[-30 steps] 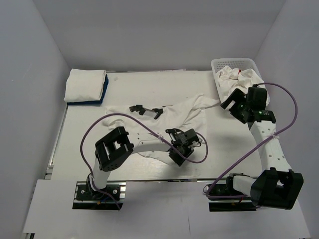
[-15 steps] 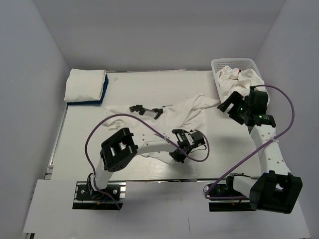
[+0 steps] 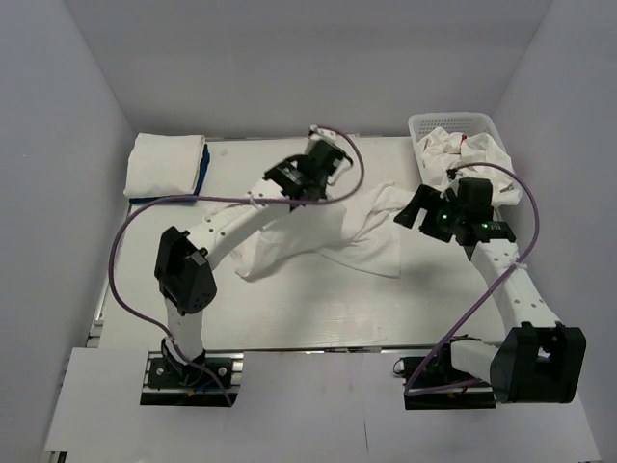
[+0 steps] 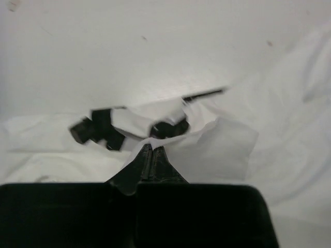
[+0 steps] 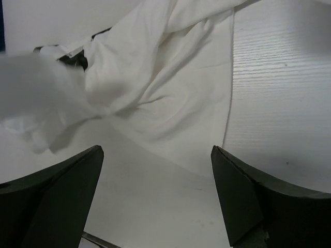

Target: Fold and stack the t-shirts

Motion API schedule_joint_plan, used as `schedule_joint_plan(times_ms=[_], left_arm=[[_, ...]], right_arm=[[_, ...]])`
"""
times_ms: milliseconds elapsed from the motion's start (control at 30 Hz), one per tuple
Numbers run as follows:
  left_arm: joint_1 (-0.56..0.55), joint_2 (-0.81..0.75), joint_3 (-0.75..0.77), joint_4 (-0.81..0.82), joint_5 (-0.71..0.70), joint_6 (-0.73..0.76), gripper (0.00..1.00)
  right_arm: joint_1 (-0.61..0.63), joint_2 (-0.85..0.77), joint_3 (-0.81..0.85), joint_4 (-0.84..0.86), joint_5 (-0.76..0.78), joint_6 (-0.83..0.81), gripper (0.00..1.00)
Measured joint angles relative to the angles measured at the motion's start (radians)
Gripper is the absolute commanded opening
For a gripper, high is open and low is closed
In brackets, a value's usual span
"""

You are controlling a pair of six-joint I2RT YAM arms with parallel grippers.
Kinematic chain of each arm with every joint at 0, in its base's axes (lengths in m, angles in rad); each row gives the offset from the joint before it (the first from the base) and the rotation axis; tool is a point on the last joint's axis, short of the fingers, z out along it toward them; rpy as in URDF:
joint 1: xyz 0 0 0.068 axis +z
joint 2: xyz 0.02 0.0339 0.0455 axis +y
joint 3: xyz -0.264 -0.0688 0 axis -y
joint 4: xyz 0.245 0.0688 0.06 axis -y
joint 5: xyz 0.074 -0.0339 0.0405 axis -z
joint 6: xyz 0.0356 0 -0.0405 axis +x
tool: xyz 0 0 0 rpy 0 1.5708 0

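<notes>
Tension matters most in this step. My left end effector (image 4: 152, 151), fingers pressed together on a pinch of the white t-shirt (image 3: 359, 239), holds one edge raised toward the upper middle of the frame. I judge the pull should run straight and low, so the fabric lays flat without sliding across the surface (image 3: 289, 318). My right end effector (image 5: 156, 152) hangs with fingers wide apart beside the shirt's right edge, gripping nothing. The shirt looks thin and rumpled, with black print (image 4: 98, 129) near the pinched edge. At upper left, folded shirts (image 3: 164, 162) sit stacked; more fill the basket (image 3: 453, 117) at upper right.
</notes>
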Motion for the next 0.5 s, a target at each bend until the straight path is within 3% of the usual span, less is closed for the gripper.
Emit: schedule_joint_plan(times_ms=[333,500], left_arm=[[0.303,0.312,0.473,0.129,-0.014,0.222,0.00],[0.406,0.428,0.491,0.414,0.016,0.361,0.00]], right_arm=[[0.122,0.180,0.021,0.008,-0.004,-0.045,0.90],[0.162,0.294,0.096,0.027,0.024,-0.080,0.90]])
